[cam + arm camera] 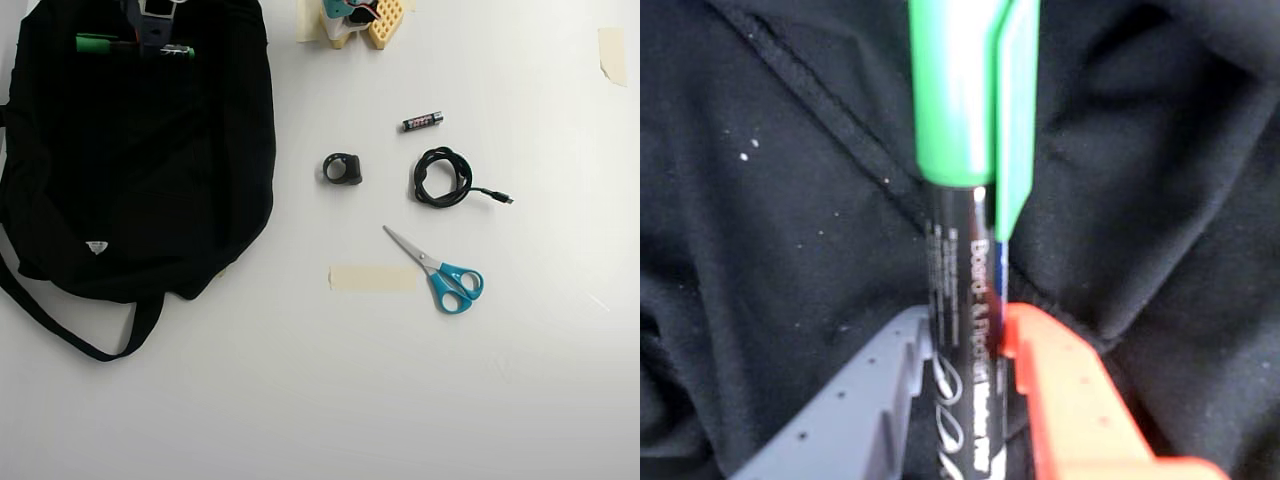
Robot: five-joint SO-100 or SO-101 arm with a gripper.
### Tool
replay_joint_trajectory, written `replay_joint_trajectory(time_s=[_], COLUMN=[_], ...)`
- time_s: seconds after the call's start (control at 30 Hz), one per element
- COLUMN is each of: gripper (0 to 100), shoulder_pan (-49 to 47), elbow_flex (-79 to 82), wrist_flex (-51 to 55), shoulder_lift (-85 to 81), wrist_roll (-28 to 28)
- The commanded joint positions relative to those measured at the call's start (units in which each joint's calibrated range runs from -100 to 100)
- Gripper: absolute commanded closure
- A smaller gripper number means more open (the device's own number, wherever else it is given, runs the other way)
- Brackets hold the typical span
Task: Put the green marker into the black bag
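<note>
Up close in the wrist view, the gripper [975, 345] had its grey finger and its orange finger clamped tight on the dark barrel of the green marker [965, 150], one either side, no gap to speak of. The bright green cap and its clip pointed away from the fingers, and white print ran along the barrel between them. Behind it all lay folds of the black bag [770, 230], filling the whole picture.

From overhead, the green marker [97, 43] lay crosswise over the top end of the black bag [150, 180], cap to the left of the view, small green end to the right, with the gripper [157, 40] across its middle. The bag sprawled over the left side of the white table [320, 400], its strap looping out at the lower left and a small white label near its lower edge.

Well apart to the right sat a small black ring-shaped object [342, 169], a battery [422, 121], a coiled black cable [443, 177], blue-handled scissors [440, 272] and a strip of tape [372, 278].
</note>
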Motion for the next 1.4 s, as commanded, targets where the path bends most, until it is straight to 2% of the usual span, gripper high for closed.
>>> replay_joint_trajectory(time_s=[0.0, 0.17, 0.23, 0.3, 0.33, 0.4, 0.47, 0.53, 0.57, 0.73, 1.0, 1.2, 1.37], gripper=[81, 79, 80, 93, 98, 98, 98, 98, 98, 98, 98, 98, 98], shoulder_pan=[-2.34, -6.68, -10.19, -12.28, -14.68, -22.38, -34.20, -42.13, -46.91, -54.47, -60.90, -62.02, -61.13], elbow_flex=[-0.88, -3.48, -3.39, -2.76, -2.58, -2.58, -3.57, -2.76, -1.06, 14.85, 28.77, 38.66, 44.50], wrist_flex=[-0.16, 4.32, 7.16, 13.88, 15.43, 16.21, 16.21, 16.21, 16.21, 20.77, 20.77, 20.60, 20.60], shoulder_lift=[-0.71, -2.53, -11.49, -20.46, -23.94, -25.93, -26.10, -31.16, -35.73, -51.74, -65.85, -74.07, -78.63], wrist_roll=[-0.18, -0.18, -0.29, -0.87, -2.91, -2.96, -3.44, -13.14, -15.76, -15.50, -15.34, -5.80, -4.38])
